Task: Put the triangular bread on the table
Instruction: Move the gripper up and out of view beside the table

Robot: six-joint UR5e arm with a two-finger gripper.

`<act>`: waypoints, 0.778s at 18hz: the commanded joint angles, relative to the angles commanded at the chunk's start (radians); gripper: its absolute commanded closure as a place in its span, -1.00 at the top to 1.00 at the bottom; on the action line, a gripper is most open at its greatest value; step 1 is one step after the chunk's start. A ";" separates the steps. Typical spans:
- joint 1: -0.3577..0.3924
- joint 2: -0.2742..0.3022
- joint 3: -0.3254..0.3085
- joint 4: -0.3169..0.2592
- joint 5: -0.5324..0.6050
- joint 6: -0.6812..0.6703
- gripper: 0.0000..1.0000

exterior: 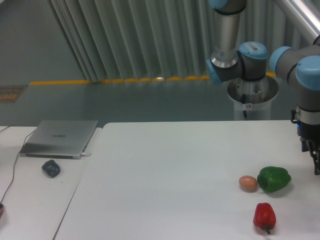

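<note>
Fixed camera, looking across the large white smooth rectangular tabletop [170, 170]. The grey-and-blue jointed robot arm [250, 60] comes in from upper right; its wrist hangs at the right edge of frame, and the dark two-finger gripper [315, 160] is cut off by the picture border — cannot tell how far the fingers are spread or whether anything sits between them.

The flat golden-tan triangular bread is nowhere visible in this view; its place cannot be told.

On the tabletop, right side: a glossy green bell pepper [274, 178], with a small brown egg [248, 183] touching or just beside its left flank. Nearer the front edge, a shiny red bell pepper [264, 216], apart from both. The gripper hangs just beside and above the green one, to its right.

Left — a smaller white side table [35, 200] carrying a closed silver laptop [60, 138] and a small dark rounded object [51, 168] near it.
</note>
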 joint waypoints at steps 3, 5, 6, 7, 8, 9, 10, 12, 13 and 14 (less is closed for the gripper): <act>0.002 0.000 0.000 0.000 -0.005 0.000 1.00; 0.014 0.000 0.000 -0.002 -0.017 0.003 1.00; 0.017 0.000 -0.005 -0.002 -0.014 0.003 1.00; 0.023 0.000 -0.014 0.000 -0.020 0.002 1.00; 0.029 0.002 -0.020 0.000 -0.018 -0.002 1.00; 0.031 0.002 -0.028 0.006 -0.018 -0.005 1.00; 0.034 0.002 -0.028 0.006 -0.017 -0.006 1.00; 0.043 0.003 -0.028 0.006 -0.012 0.005 1.00; 0.048 0.003 -0.028 0.008 -0.012 0.005 1.00; 0.049 0.006 -0.026 0.008 -0.012 0.006 1.00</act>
